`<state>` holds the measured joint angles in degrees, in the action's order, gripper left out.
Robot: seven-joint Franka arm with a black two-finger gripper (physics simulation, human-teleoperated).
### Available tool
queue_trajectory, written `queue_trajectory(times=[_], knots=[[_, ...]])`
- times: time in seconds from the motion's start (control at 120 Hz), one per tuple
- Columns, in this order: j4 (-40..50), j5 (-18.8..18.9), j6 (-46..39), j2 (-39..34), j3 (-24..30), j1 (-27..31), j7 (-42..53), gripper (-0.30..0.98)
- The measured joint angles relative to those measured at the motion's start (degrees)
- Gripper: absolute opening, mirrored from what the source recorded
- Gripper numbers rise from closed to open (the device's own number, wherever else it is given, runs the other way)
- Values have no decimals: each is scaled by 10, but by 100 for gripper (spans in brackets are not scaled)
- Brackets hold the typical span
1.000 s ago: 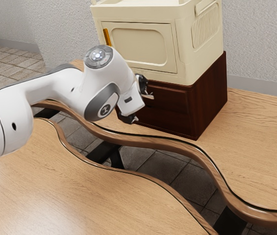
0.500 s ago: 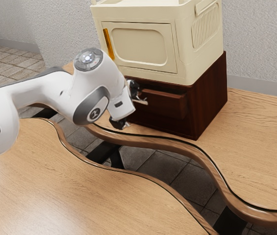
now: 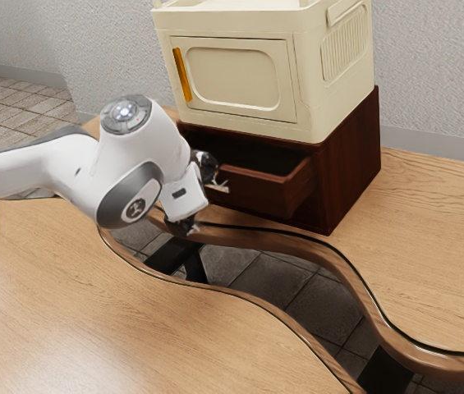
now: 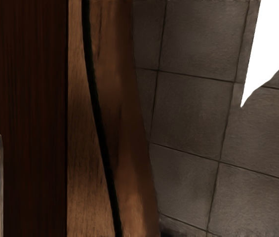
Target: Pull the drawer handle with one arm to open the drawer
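Jaws spread well apart, the black two-finger gripper [image 3: 209,209] sits just beside the dark red-brown wooden drawer [image 3: 258,195], which juts open toward three o'clock (its inside shows, from where I stand). Toward one o'clock, a boxy cream cabinet [image 3: 240,78] rests atop the dark wooden chest [image 3: 351,164].

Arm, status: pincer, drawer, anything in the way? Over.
Pincer open, at the drawer's front. Drawer pulled out, interior showing. Cream cabinet sits above, apparently out of its path.
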<state>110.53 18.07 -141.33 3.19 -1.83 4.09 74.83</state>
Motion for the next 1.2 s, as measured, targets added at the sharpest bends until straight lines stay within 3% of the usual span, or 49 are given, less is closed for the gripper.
queue_trajectory(times=[0.808, 1.2], knots=[[128, -1, 32, -132, -2, -6, -1, 67], [130, -1, 46, -167, -7, -9, -1, 68]])
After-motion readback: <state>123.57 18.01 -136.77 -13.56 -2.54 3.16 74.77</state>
